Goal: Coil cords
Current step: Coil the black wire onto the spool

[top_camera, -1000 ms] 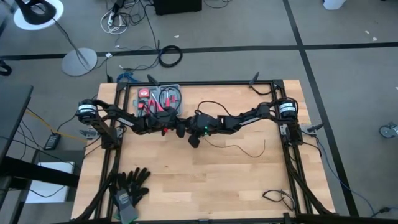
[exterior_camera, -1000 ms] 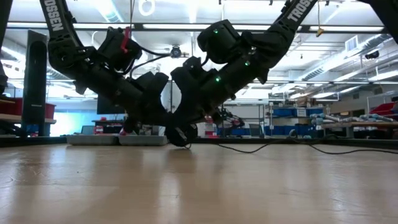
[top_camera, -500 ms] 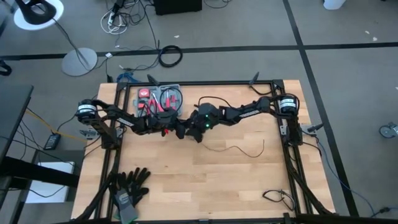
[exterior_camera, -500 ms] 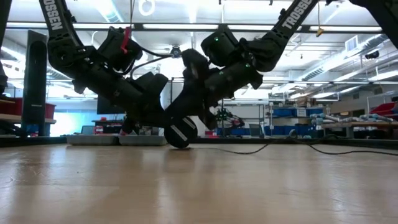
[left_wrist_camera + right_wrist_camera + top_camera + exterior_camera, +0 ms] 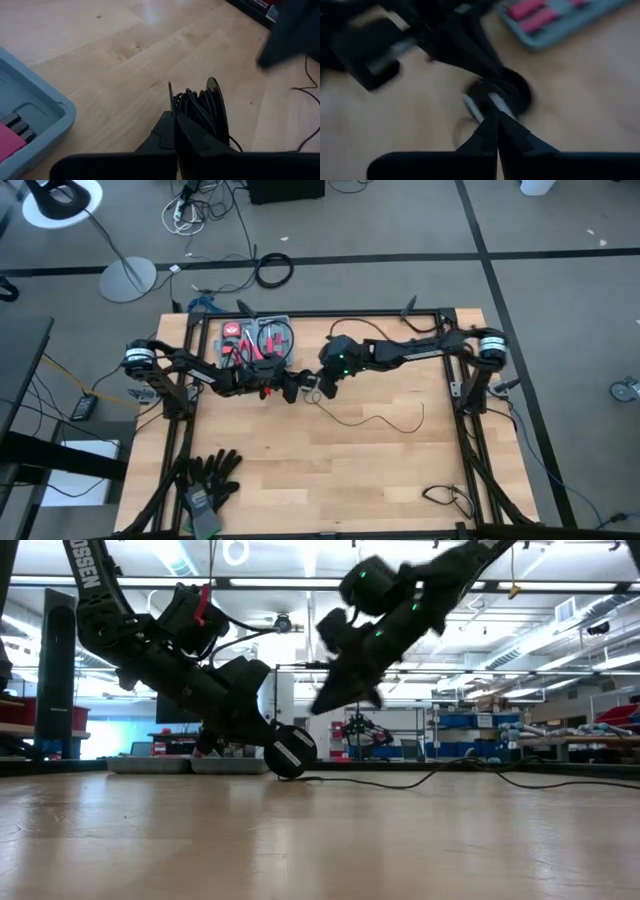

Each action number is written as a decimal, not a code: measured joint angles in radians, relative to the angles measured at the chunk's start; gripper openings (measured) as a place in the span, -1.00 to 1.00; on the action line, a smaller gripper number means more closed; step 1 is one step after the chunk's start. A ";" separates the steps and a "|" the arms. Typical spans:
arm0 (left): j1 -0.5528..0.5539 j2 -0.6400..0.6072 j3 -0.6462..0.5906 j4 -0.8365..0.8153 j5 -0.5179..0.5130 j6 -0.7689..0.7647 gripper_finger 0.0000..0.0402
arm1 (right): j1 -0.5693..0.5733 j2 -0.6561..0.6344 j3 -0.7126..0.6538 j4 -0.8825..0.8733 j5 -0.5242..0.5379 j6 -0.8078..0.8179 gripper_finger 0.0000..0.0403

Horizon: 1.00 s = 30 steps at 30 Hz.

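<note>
Two grippers are recorded near the centre of the high view. The left gripper (image 5: 291, 389) is held low, its fingers pressed together on the spool (image 5: 291, 751), which is kept upright on its rim and touching the table (image 5: 330, 470), presumably so that the turns already wound stay in place between its two discs. The cords (image 5: 196, 106) are seen in the left wrist view as black turns packed on this spool, just beyond the closed fingertips. A free length of the cord (image 5: 385, 420) is laid across the bare wood to the right of centre in the high view, in a loose wave; this part is judged not yet wound. The right gripper (image 5: 334, 700) is shown above and right of the spool in the low view, clear of the table, fingers closed; nothing can be made out between them, and the pose is judged a lift between winding passes. A grey tray (image 5: 257, 337) of red and black tools is placed above and left of centre. Black gloves (image 5: 210, 476) are kept at lower left, apart from the work.
</note>
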 joint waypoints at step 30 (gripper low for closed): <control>0.000 0.003 -0.004 0.037 0.050 0.005 -1.00 | 0.114 -0.149 -0.615 0.453 0.524 0.121 -0.97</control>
